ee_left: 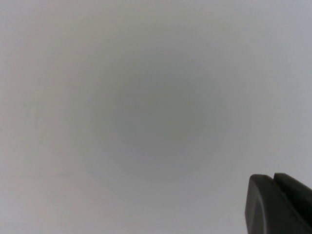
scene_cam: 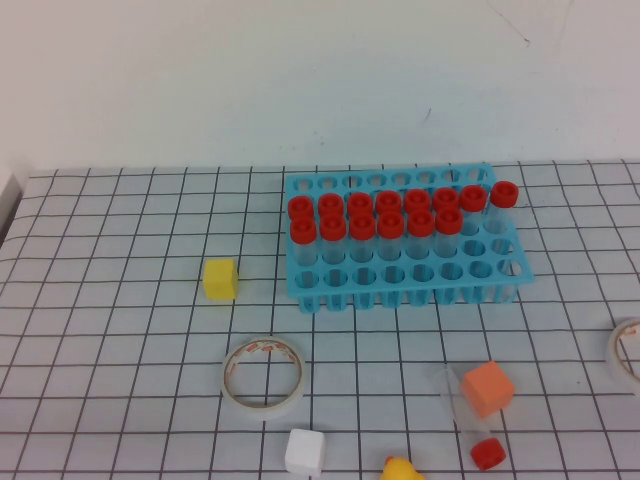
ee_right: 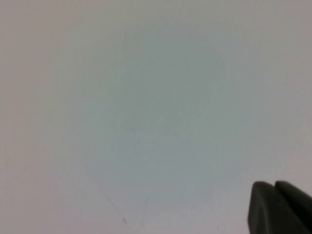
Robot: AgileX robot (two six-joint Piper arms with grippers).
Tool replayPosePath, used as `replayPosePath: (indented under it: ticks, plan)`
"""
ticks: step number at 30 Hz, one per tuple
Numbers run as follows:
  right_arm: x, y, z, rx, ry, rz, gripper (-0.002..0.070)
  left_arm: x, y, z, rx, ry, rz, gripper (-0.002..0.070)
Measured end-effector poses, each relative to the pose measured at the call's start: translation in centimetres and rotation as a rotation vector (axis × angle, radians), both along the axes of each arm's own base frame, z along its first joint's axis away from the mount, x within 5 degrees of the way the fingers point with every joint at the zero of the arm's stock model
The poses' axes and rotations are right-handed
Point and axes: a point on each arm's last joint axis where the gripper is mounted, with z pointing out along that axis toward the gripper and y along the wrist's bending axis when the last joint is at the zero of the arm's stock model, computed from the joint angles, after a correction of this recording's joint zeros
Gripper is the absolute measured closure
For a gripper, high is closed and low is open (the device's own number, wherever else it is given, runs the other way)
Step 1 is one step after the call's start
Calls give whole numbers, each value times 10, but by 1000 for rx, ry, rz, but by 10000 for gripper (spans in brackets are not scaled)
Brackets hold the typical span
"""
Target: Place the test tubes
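A blue test tube rack (scene_cam: pixel 405 282) stands at the middle right of the gridded table, holding several clear tubes with red caps (scene_cam: pixel 389 203) in its back rows. One more red-capped tube (scene_cam: pixel 474 425) lies flat near the front edge, right beside an orange cube (scene_cam: pixel 487 388). Neither arm shows in the high view. My left gripper (ee_left: pixel 273 181) is shut with nothing in it, facing a blank pale surface. My right gripper (ee_right: pixel 274 187) is likewise shut and empty, also facing a plain pale surface.
A yellow cube (scene_cam: pixel 220 278) sits left of the rack. A tape roll (scene_cam: pixel 264 375) lies front centre, a white cube (scene_cam: pixel 305 451) and a yellow object (scene_cam: pixel 399 468) at the front edge. Another roll (scene_cam: pixel 627 348) shows at the right edge.
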Motion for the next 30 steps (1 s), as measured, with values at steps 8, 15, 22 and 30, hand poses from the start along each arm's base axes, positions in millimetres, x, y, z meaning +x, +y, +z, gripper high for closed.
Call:
replayPosePath:
  ticks: [8,15,22,30]
  plan:
    - [-4,-1,7,20,-91,2,678,-5,2,8,-19,-105,14,676]
    - [-12,-5,46,147,16,-3,678,-6,-4,35,18,149,-50,676]
    - [-13,-8,99,207,342,-47,678,11,-10,74,186,460,-58,676]
    - [41,9,98,69,926,137,678,30,-16,57,190,783,-137,676]
